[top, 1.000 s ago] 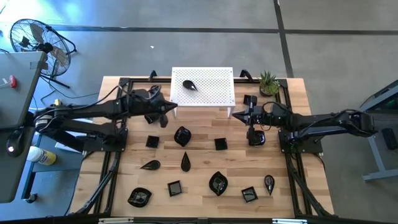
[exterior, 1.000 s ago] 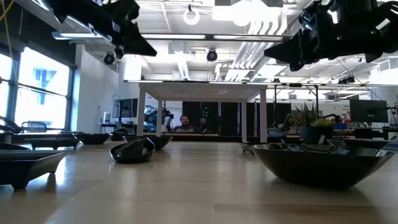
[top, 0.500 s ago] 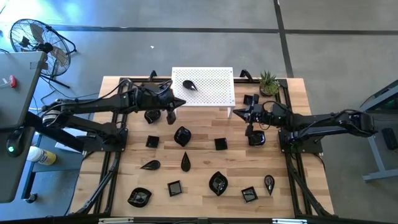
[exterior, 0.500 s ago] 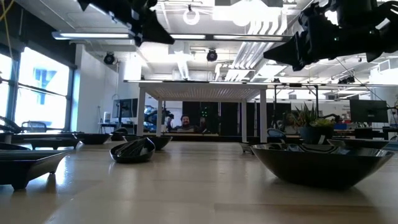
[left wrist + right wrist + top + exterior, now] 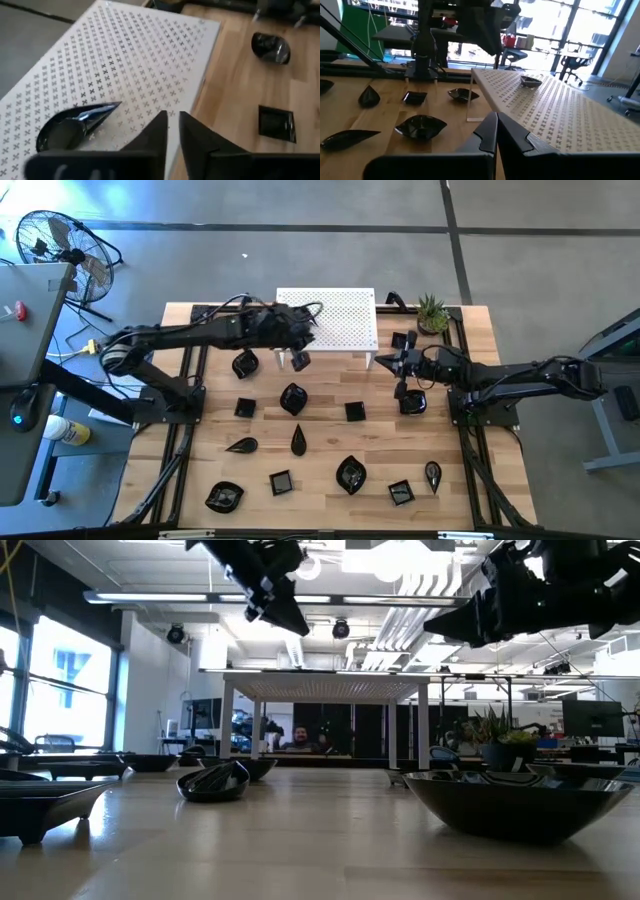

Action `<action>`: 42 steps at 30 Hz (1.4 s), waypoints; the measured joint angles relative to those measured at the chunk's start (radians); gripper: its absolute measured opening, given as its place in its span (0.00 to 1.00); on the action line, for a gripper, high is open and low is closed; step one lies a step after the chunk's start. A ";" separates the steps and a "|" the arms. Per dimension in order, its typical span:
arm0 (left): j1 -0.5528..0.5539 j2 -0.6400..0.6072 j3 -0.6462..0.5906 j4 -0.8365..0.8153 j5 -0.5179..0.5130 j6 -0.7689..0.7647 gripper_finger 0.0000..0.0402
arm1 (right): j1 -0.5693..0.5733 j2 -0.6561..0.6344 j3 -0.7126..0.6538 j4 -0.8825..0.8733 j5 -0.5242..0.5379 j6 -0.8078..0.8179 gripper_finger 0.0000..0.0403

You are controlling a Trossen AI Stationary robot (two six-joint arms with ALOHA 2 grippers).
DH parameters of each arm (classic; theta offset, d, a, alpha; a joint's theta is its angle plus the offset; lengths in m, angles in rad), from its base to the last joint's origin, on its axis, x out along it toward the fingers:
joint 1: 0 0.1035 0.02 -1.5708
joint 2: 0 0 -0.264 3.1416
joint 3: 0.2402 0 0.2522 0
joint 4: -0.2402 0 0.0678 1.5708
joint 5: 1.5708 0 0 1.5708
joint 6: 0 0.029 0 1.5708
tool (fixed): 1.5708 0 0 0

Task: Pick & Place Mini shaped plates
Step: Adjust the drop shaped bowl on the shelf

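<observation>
Several glossy black mini plates lie on the wooden table, among them a leaf form and a rounded one. A teardrop plate rests on top of the white perforated stand and also shows in the right wrist view. In the high view my left arm covers it. My left gripper hangs slightly open and empty above the stand, just to the near-right of the teardrop plate. My right gripper is shut and empty, off the stand's right front corner, above a round plate.
A small green plant stands at the table's far right corner. A black frame runs along the table's edges. A fan stands off the table at the far left. A person sits in the room beyond the stand.
My left gripper has gone toward the table's right and far edges. It was beside the stand's front left leg and is now above the stand top, near the teardrop plate. Its fingers have started to open.
</observation>
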 joint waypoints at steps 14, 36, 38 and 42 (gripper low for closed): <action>0.085 0.153 0.145 -0.091 0.039 0.177 0.24 | 0.000 -0.005 0.001 0.048 0.025 -0.102 0.00; 0.090 0.218 0.144 -0.061 -0.134 0.265 0.14 | 0.000 -0.005 0.001 0.046 0.025 -0.111 0.01; 0.090 0.218 0.144 -0.065 -0.134 0.268 0.10 | 0.000 -0.005 0.001 0.046 0.025 -0.112 0.01; 0.090 0.218 0.144 -0.071 -0.126 0.278 0.01 | 0.000 -0.005 0.001 0.045 0.025 -0.112 0.00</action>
